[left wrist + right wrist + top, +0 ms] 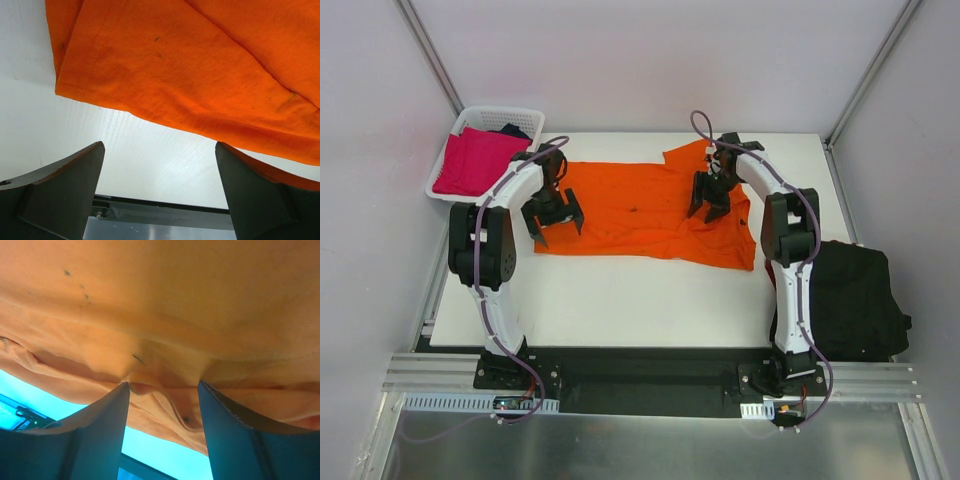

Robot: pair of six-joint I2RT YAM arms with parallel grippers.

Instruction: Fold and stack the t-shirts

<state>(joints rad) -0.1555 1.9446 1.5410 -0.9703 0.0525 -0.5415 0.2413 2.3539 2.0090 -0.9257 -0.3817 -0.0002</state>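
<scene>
The orange t-shirt [640,205] lies spread across the far half of the counter [620,300], its length running left to right. Its right end is rumpled and one sleeve points toward the far edge. Judging by how it puckers, it is light, limp cloth that will sag and drag rather than hold a shape. It wants taking at a stitched edge: the hem corners at the left end or the sleeve and shoulder seams at the right, where doubled fabric gives a firmer bite. A pinch mid-panel would likely lift only a tent of one layer.

The right end effector [710,203] sits on the rumpled right end, its jaws apart with a ridge of orange cloth puckered between them, not clamped. The left end effector [556,216] hovers wide open at the shirt's near left corner, holding nothing.

A black t-shirt [850,300] drapes over the counter's right edge by the near corner. A magenta t-shirt [475,160] sits in the white basket [500,113] off the far left corner.

No brand, label or writing is readable — only a few dark specks on the orange cloth.
</scene>
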